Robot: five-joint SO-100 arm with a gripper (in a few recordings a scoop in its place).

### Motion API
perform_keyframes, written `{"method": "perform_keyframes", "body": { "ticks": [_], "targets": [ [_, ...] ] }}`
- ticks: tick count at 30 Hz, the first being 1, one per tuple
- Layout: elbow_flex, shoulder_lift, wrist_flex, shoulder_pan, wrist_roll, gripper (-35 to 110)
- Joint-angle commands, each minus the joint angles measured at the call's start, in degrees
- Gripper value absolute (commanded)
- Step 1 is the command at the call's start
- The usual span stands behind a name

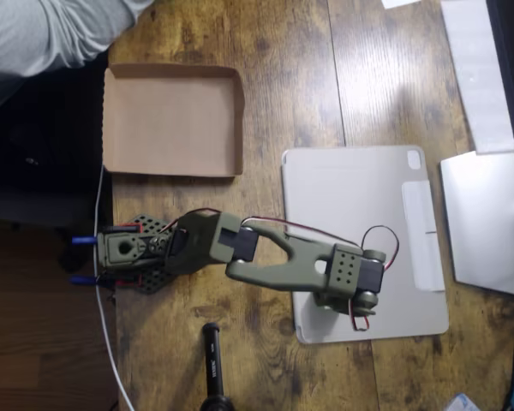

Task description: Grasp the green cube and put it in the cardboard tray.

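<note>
The worktop is dark-grained brown wood, seen from directly above, with a person's grey sleeve at the upper left corner. Nearest the lower edge lies a black cylindrical object. Above it the olive-green arm runs from its base at the left to its wrist over the flat grey tablet cover. The claw points downward beneath the wrist housing; it is part open, and its contents cannot be determined. The green cube is not identifiable in the overhead view; its location and its appearance cannot be stated, and it may lie under the arm. Farthest from the lower edge, the cardboard tray sits well apart from the claw, up and to the left, with a bare brown floor. Hazard: with the cube unlocated, a closing move could miss it or knock it across the smooth cover.
</note>
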Motion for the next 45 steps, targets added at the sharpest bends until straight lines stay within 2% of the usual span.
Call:
{"method": "perform_keyframes", "body": {
  "ticks": [1,7,15,23,27,30,39,42,45],
  "targets": [
    [4.13,2.99,-2.72,1.05,-0.88,23],
    [10.81,4.75,-10.11,0.53,-0.18,25],
    [10.02,5.62,-10.02,0.00,0.00,25],
    [16.26,5.36,-14.94,0.09,-1.41,23],
    [18.54,5.45,-16.44,0.44,-1.32,6],
    [20.04,5.45,-17.49,0.35,-1.41,0],
    [23.03,6.77,-20.13,0.97,-2.55,0],
    [23.91,6.77,-20.74,0.97,-3.87,12],
    [24.43,7.12,-21.80,0.97,-4.31,16]
  ]
}}
